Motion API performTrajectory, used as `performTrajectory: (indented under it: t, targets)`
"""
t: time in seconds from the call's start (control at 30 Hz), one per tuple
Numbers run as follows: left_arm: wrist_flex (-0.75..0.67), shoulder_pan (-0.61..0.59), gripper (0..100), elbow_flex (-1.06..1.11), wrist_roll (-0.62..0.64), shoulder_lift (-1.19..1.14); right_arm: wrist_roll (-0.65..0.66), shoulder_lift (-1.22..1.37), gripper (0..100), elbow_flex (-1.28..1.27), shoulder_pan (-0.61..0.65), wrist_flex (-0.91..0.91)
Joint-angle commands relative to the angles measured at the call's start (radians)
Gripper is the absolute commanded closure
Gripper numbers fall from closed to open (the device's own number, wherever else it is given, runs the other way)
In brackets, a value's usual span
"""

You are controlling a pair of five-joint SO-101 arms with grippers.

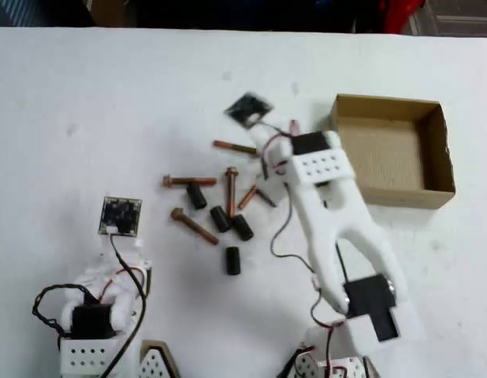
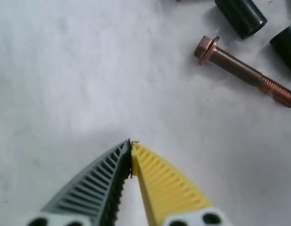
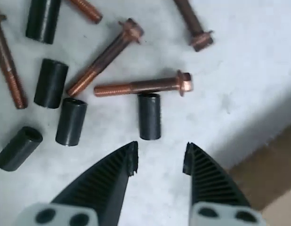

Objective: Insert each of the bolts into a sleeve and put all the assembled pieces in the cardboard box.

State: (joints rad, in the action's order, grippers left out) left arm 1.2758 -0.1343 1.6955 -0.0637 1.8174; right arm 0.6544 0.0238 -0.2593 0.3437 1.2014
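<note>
Bolts (image 3: pixel 141 86) and sleeves (image 3: pixel 149 116) lie loose on table (image 1: pixel 70 79); left fingers (image 2: pixel 96 188) together; right fingers (image 3: pixel 105 181) apart.

Bolts (image 1: pixel 194 225) and sleeves (image 1: pixel 220 218) lie scattered together around the middle of the surface (image 1: pixel 86 94). One sleeve lies alone on the cluster's near side. The cardboard box (image 1: pixel 395 197) sits to their right, seemingly nearer the far edge, with the right arm (image 1: pixel 338 220) between.

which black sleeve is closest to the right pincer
The sleeve lying alone straight ahead of the open right pincer, one end next to a bolt lying crosswise. The other four sleeves sit farther off in a group.
</note>
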Motion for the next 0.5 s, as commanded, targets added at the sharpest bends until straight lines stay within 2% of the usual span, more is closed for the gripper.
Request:
performTrajectory:
  t: [0.0,0.47]
  targets:
    - [0.011,0.005,98,-0.003,0.008,0.01,0.124,0.036,84.6,0.052,0.056,0.005]
    - [0.011,0.005,98,-0.003,0.008,0.01,0.187,0.251,84.4,0.138,0.027,-0.047]
